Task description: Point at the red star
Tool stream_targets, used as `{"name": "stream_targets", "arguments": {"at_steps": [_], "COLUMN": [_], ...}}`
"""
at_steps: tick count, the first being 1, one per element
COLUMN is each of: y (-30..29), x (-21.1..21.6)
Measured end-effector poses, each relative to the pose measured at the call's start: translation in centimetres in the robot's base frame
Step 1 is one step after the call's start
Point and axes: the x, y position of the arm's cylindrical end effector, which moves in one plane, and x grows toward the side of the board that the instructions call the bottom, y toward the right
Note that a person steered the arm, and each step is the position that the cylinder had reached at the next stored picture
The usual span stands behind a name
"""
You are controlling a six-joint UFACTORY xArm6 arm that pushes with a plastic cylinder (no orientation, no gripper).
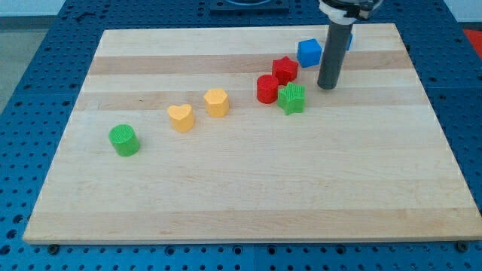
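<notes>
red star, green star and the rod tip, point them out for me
red star (285, 69), camera view, on its top face
green star (292, 97), camera view, on its ridged top
my tip (327, 86), camera view, the rod's very end, to the view's right of both stars

Looks like a robotics lab bench to me — the wooden board (248, 188) sits on a blue perforated table (38, 83) with a regular grid of mounting holes, the kind you bolt rigs onto. A dark rod hangs down over the board's top right — not household gear.
</notes>
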Motion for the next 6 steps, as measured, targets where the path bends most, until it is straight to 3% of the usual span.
{"name": "stream_targets", "arguments": {"at_steps": [2,3,4,6], "y": [-2.5,-1.8,0.1,-1.4], "x": [5.9,6.7,4.8,-1.1]}}
